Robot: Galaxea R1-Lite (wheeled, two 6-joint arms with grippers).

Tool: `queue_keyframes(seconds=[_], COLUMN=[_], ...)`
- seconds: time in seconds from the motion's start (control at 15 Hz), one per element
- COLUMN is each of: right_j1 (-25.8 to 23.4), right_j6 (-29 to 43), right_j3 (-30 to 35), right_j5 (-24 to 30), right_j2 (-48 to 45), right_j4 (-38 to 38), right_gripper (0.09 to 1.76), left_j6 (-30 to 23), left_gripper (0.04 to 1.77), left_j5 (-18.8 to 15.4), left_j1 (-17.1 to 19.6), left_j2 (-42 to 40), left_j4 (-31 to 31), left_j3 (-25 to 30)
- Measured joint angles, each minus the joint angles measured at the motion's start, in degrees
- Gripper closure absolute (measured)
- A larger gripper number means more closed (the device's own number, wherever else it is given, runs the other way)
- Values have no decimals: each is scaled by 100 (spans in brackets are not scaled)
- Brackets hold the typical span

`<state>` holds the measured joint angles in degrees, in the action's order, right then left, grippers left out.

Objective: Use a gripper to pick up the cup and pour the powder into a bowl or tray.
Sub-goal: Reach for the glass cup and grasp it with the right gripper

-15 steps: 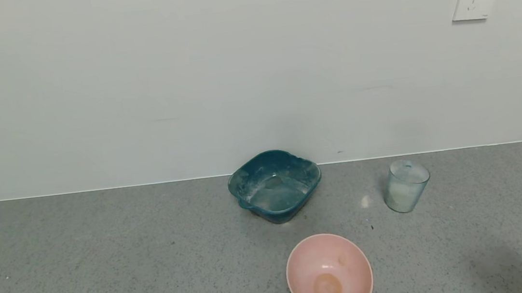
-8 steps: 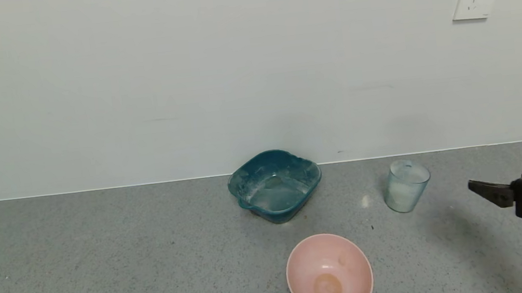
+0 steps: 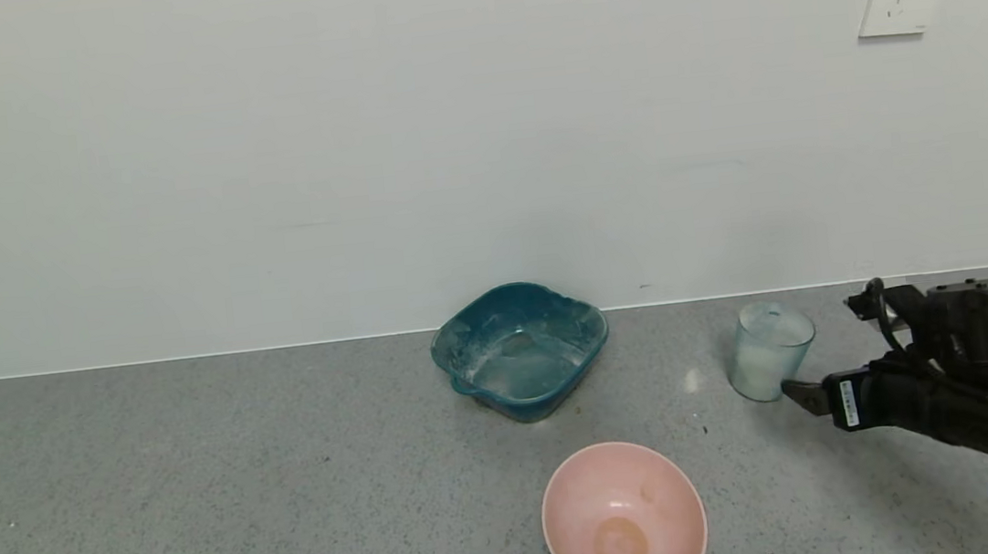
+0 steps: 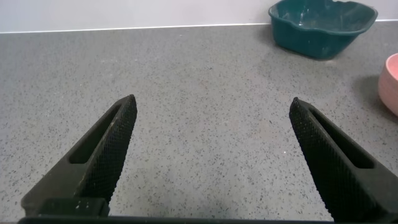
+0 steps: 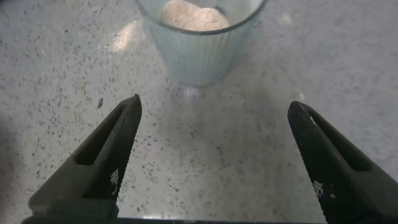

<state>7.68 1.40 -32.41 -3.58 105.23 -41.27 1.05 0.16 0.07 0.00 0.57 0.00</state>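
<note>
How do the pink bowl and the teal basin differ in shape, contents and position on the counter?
The pink bowl is round; the teal basin is squarish with rounded corners. The bowl holds no powder and shows only an orange-tan spot at its centre; the basin is dusted with whitish residue. The bowl sits nearer the robot; the basin sits back by the wall. Both stand upright, open side up, to the left of the cup, and neither gripper touches them.

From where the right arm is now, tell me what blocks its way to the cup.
Nothing visible does. The right pincer is open and faces the cup, with only bare countertop between its fingers and the cup's base. The cup stands upright with powder inside.
</note>
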Motion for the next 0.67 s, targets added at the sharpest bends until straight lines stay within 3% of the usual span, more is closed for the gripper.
queue_keyframes(seconds=[0.67], right_j1=[207], right_j6=[-15], right_j3=[-62], right_j5=[-269], right_j2=[1729], right_j4=[-2365], right_gripper=[14], left_j6=[0], left_gripper=[5], left_j5=[0], left_j1=[0], left_j2=[0], left_j4=[0], left_j3=[0])
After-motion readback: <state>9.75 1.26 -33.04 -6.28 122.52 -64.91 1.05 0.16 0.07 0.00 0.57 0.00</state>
